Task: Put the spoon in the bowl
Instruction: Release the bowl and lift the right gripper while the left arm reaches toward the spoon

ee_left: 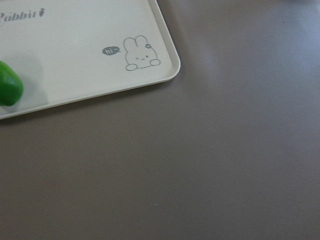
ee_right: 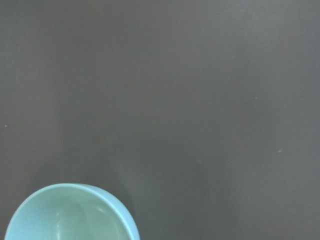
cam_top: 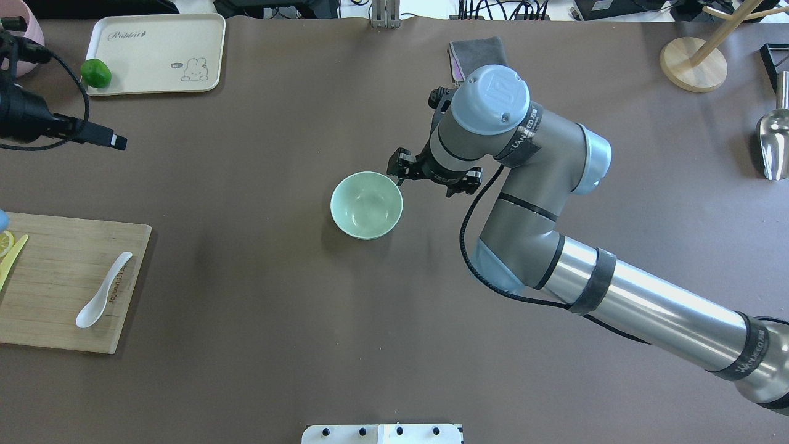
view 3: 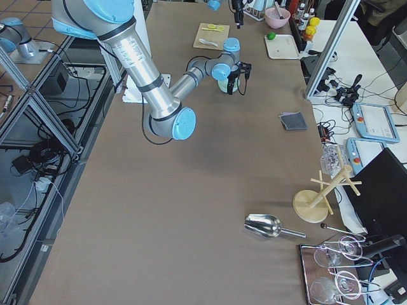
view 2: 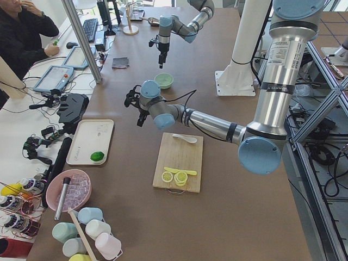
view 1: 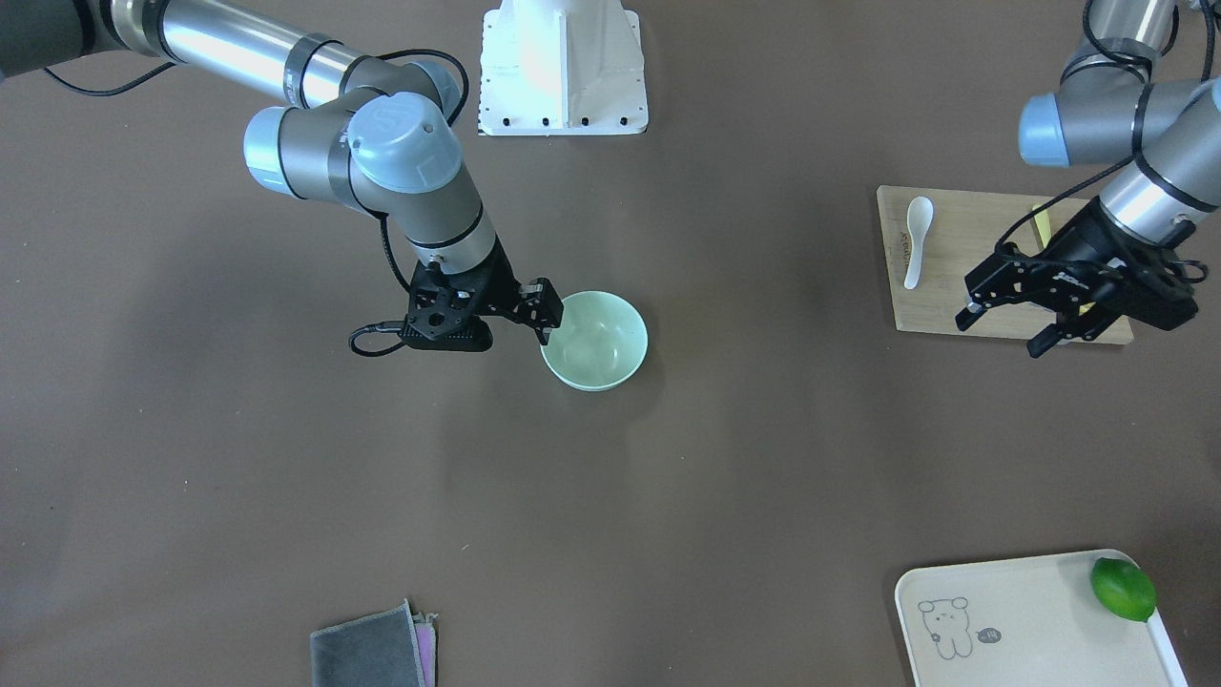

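White and glossy, the spoon (view 1: 918, 239) lies flat on a wooden board (view 1: 949, 229) well in from the tabletop's edges on the robot's left side. Its deep scoop points toward the robot's edge and its short thick handle toward the operators' edge. Nothing touches it. The left tool (view 1: 1000, 334) hovers over bare table beside the board, jaws spread wide and empty. A good pick, I judge, means straddling the handle crosswise, low, and squeezing squarely, since glaze likely slips. The pale mint bowl (view 1: 596, 343) stands empty near the tabletop's middle, well apart from the board. The right tool (view 1: 542, 320) sits at its rim, wide open, so the carry should arrive from the bowl's free side.
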